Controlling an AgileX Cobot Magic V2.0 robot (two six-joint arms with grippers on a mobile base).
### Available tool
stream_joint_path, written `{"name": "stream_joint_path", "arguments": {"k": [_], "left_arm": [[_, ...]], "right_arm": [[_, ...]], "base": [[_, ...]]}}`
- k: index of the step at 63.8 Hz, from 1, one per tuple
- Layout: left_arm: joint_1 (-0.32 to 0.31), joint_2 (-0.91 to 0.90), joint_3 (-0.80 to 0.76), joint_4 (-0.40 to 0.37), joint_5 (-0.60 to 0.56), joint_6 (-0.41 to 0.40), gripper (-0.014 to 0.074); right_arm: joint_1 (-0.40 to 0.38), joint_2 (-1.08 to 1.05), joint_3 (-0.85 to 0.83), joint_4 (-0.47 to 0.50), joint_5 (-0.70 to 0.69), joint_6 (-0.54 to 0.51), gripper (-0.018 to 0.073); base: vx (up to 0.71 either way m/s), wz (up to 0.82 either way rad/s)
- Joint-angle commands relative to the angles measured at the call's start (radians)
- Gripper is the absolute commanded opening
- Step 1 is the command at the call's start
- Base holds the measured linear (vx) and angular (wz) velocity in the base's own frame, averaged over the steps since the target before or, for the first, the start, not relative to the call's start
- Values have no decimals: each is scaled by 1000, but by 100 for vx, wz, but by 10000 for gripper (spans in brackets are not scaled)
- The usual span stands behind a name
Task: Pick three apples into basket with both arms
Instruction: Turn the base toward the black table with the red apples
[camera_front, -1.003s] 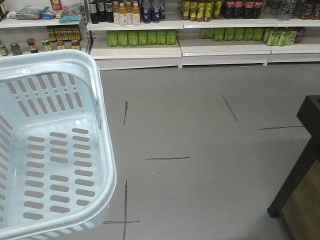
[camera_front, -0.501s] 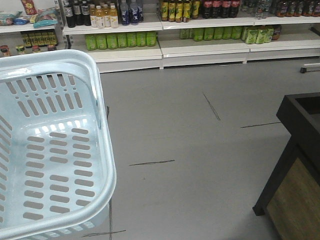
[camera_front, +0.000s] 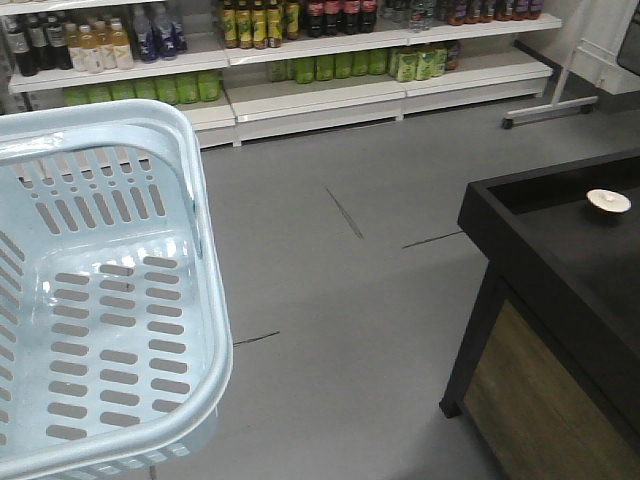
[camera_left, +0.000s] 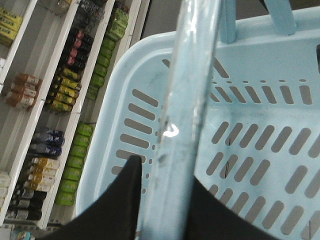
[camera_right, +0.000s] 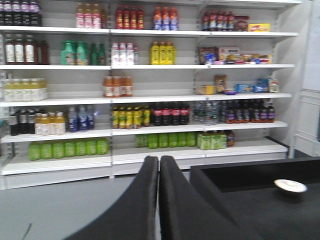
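The pale blue basket fills the left of the front view, hanging above the grey floor, with nothing inside. In the left wrist view my left gripper is shut on the basket's handle bar, one black finger on each side, with the slotted basket below. My right gripper is shut and empty, pointing at the drink shelves. No apples are in view. Neither arm shows in the front view.
A black display stand with a wooden side panel stands at the right, a small white round object on it; it also shows in the right wrist view. Shelves of bottles line the far wall. Dark marks cross the floor.
The view has swung to the right: the shelves slid left and the black stand has come much further into view. The basket keeps its place in the frame.
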Motion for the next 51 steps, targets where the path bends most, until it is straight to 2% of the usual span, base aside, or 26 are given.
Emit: {"name": "stream_joint_path", "arguments": {"k": [1,51], "left_arm": [[0,-5,-32,-14,-97,-15,-6],[0,-5,-32,-14,-97,-15,-6]], "right_arm": [[-1,-10,15,-5,-69,-6,-9],[-1,-10,15,-5,-69,-6,-9]], "base": [[10,-41],[11,-43]]}}
